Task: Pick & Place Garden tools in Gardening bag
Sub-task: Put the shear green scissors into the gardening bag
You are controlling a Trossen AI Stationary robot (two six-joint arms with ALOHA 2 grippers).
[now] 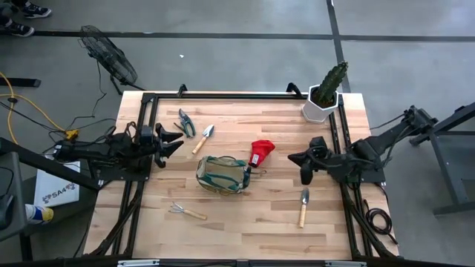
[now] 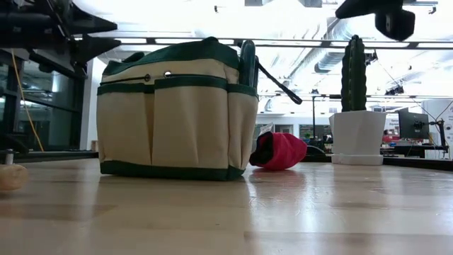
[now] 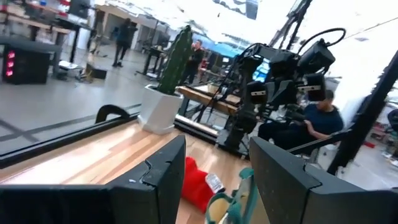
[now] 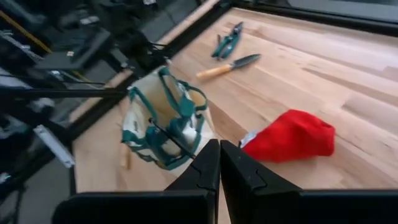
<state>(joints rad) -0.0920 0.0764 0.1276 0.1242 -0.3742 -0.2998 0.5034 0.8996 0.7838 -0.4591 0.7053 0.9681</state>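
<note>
Unseen from my station:
- gardening bag (image 2: 173, 113) interior: contents indiscernible.
- red glove (image 2: 279, 151): bag hides its 9 o'clock end, low view.
- rake (image 2: 10, 176): handle end only, cut at 9 o'clock edge.
- shears (image 1: 185, 122): too small to tell.

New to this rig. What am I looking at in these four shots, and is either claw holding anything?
It is a two-armed robot at a wooden table. One picture looks straight down, one looks level across the tabletop, and one comes from each wrist. The left claw is open and empty at the table's left edge. The right claw is shut on nothing, hanging near the right side. In the middle stands the gardening bag, with a red glove-like piece beside it. Loose on the wood: pruning shears, two trowels and a hand rake. A potted cactus sits in the far right corner.
</note>
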